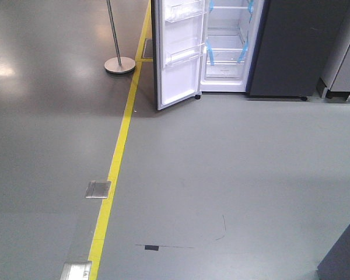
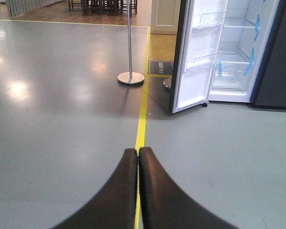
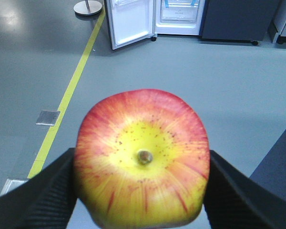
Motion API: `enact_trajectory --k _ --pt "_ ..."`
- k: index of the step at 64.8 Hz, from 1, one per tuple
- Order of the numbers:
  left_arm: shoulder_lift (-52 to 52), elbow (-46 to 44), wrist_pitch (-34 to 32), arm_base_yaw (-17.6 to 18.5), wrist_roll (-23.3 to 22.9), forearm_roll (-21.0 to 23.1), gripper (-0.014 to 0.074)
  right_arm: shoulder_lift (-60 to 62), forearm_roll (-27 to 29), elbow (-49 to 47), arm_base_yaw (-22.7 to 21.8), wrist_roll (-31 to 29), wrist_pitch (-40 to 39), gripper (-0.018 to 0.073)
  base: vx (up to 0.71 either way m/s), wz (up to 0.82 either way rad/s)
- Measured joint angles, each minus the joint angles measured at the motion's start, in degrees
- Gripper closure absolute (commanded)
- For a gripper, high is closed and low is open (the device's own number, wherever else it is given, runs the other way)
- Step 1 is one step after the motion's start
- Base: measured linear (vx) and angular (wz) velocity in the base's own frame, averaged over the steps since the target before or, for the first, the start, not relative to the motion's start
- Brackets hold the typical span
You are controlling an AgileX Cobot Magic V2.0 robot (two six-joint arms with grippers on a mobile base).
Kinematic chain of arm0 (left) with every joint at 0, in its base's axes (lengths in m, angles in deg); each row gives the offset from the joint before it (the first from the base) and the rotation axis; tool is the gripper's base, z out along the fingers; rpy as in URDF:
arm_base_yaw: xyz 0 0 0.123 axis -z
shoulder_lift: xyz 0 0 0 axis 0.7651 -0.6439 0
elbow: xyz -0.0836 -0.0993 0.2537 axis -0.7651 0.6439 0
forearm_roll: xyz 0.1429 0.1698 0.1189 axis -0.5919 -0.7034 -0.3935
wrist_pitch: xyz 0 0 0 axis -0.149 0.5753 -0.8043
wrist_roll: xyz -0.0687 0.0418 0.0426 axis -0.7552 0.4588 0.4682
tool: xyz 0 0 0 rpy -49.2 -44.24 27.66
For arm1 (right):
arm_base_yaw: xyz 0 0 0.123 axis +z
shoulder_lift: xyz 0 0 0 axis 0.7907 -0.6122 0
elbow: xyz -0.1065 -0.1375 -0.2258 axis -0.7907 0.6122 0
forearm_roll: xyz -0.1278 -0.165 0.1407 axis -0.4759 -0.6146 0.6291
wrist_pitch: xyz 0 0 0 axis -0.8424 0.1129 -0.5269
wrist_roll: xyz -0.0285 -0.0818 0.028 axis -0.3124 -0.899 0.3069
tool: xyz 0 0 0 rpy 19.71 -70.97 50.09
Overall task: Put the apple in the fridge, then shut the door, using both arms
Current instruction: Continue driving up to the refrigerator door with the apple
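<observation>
My right gripper [image 3: 142, 164] is shut on the apple [image 3: 142, 157], red with a yellow centre, its two black fingers pressing its sides, held well above the grey floor. The fridge [image 1: 227, 44] stands far ahead with its white inside and blue-taped shelves showing; in the left wrist view the fridge [image 2: 238, 52] sits at the upper right. The door [image 1: 178, 52] hangs wide open to the left, white lining and clear bins facing me; it is also the door [image 2: 195, 52] and the door [image 3: 128, 21]. My left gripper [image 2: 137, 151] is shut and holds nothing, over the yellow line.
A yellow floor line [image 1: 114, 169] runs toward the fridge's left. A metal pole on a round base [image 1: 119, 63] stands left of the door. Metal floor plates [image 1: 98, 189] lie beside the line. Dark grey cabinets [image 1: 297, 52] flank the fridge on the right.
</observation>
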Motion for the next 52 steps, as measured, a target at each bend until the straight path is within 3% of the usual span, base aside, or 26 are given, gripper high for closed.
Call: enact_trajectory --k 52 --pt "0.0 0.0 0.0 0.0 0.0 0.0 0.0602 0.0 0.0 0.0 0.0 0.0 0.0 0.0435 0.1 -0.03"
